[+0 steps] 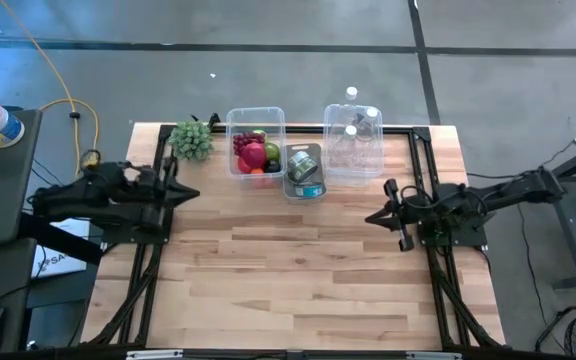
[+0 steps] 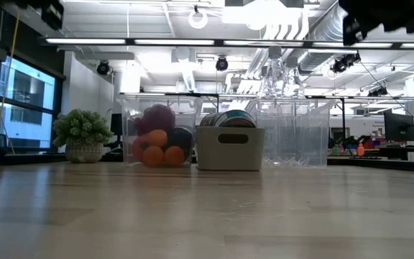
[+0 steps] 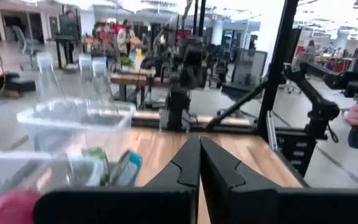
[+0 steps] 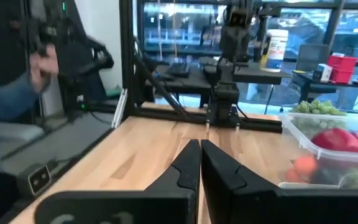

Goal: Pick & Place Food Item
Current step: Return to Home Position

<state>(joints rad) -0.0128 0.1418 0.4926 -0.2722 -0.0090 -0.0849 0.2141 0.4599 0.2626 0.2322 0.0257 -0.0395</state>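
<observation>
The food items are fruit, red, green and orange pieces, lying in a clear bin (image 1: 256, 150) at the table's far middle; the low view shows this bin (image 2: 158, 140) too. My left gripper (image 1: 190, 192) hovers shut and level at the table's left edge, pointing toward the right, with nothing between its fingers (image 3: 199, 149). My right gripper (image 1: 371, 217) hovers shut and level at the right edge, pointing left, also holding nothing (image 4: 200, 152). Both are well clear of the bin.
A grey bin (image 1: 304, 172) with round tins stands right of the fruit bin, and a clear bin (image 1: 353, 140) with water bottles right of that. A small potted plant (image 1: 192, 139) sits at the far left. A person's hand (image 4: 42, 62) shows beyond the table.
</observation>
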